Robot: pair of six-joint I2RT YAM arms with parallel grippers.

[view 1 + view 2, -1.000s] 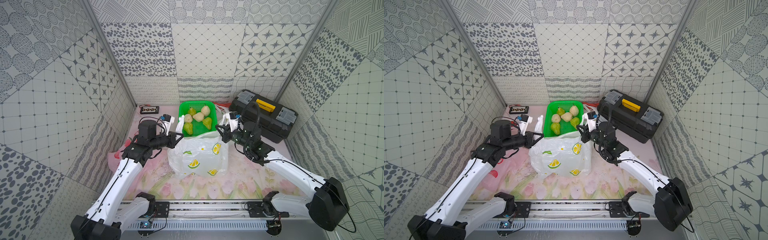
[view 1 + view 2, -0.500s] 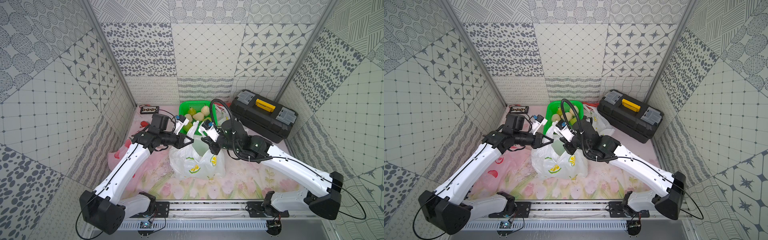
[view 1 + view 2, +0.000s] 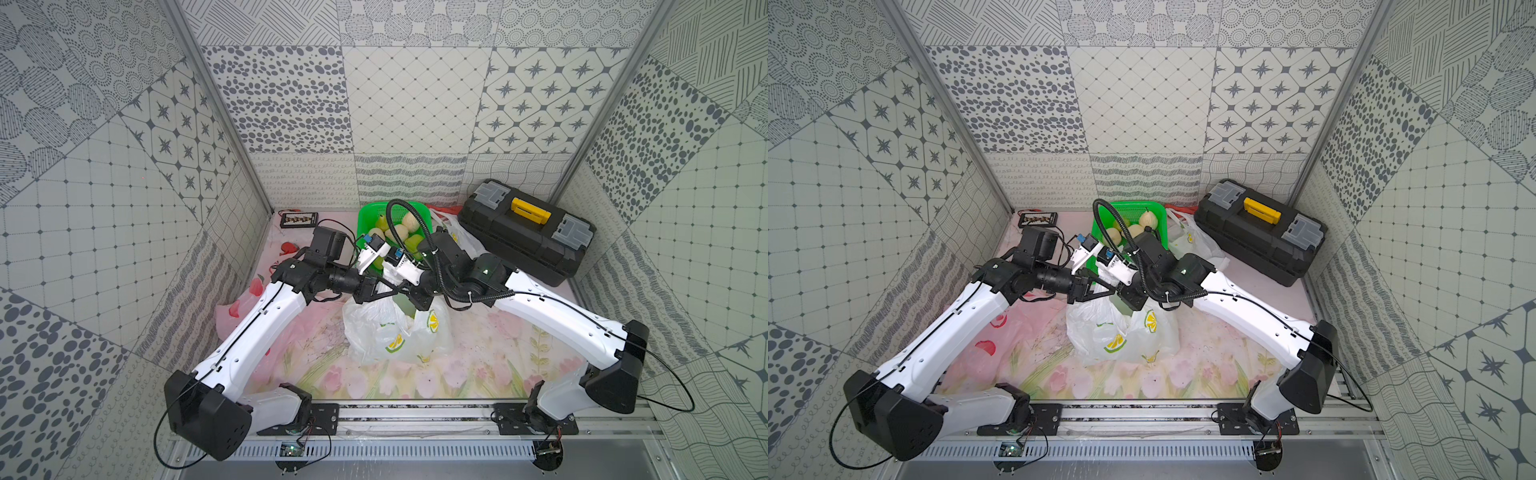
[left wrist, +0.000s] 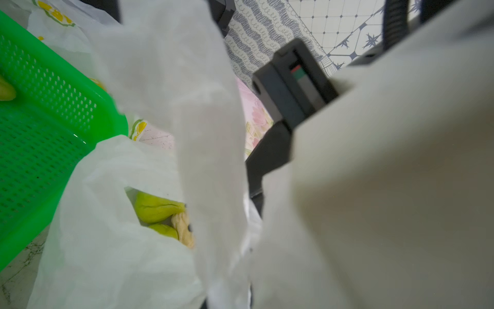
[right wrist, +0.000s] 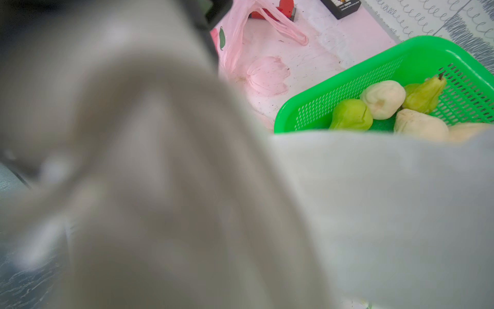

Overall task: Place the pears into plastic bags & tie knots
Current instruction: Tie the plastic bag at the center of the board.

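Note:
A white plastic bag with lemon prints (image 3: 395, 332) stands mid-table, its top gathered upward. Yellow-green pears (image 4: 157, 208) show inside it through the mouth. My left gripper (image 3: 380, 292) and right gripper (image 3: 405, 296) meet tip to tip right above the bag. A handle strip (image 4: 208, 133) runs down to the left jaws, which the film hides. Bag film covers the right wrist view, and the right gripper is shut on the bag's top. Several more pears (image 5: 351, 115) lie in the green basket (image 3: 365, 214) just behind.
A black toolbox (image 3: 528, 232) sits at the back right. Another lemon-print bag (image 3: 455, 235) lies between it and the basket. A pink strawberry bag (image 3: 237, 309) lies flat at the left. A small dark device (image 3: 298, 219) rests by the back wall.
Both arms have swung inward from either side of the bag until the grippers meet above it. The bag's top has been pulled together and its body has narrowed.

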